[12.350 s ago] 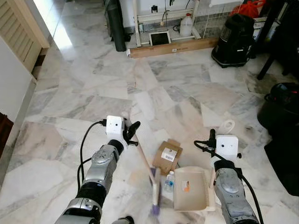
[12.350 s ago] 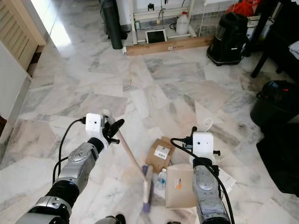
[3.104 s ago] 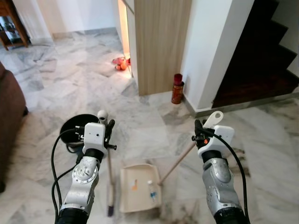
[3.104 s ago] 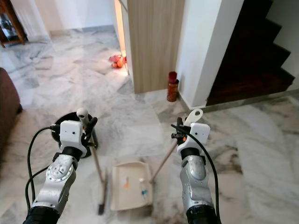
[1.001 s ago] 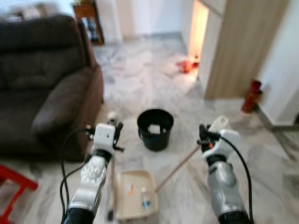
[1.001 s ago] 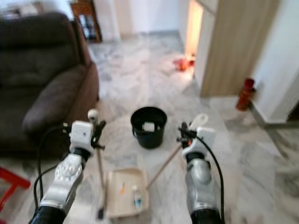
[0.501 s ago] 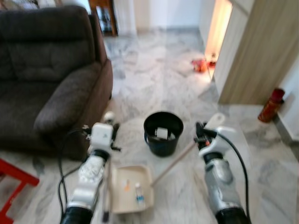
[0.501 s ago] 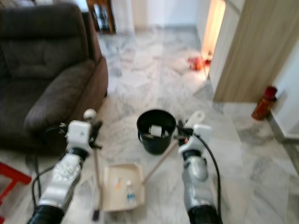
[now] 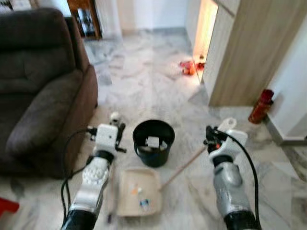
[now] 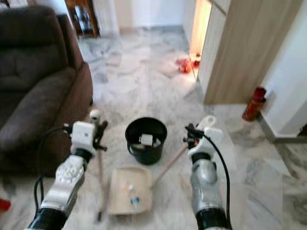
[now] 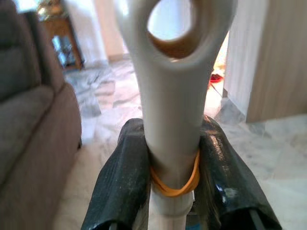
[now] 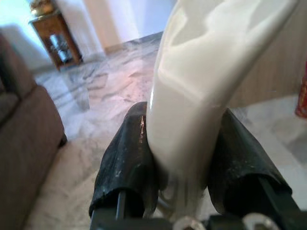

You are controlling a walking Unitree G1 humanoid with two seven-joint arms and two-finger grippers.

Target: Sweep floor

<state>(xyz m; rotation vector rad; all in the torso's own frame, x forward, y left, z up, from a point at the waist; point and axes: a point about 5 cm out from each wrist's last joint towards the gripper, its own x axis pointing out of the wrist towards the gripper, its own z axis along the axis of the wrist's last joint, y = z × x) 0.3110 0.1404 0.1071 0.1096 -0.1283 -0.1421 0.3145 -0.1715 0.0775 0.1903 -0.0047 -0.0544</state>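
Beige dustpan (image 9: 137,191), litter inside

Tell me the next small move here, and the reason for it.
Probably lift the beige dustpan toward the black bucket just beyond it and tip it in. The right gripper clamps its white handle, the left gripper the broom, and litter lies in the pan.

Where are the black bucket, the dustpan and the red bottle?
black bucket (image 9: 153,153): left eye view, on its outer front wall.
dustpan (image 9: 125,194): left eye view, on a bare part of the tan tray.
red bottle (image 10: 253,104): right eye view, on the middle of its body, by the wall.
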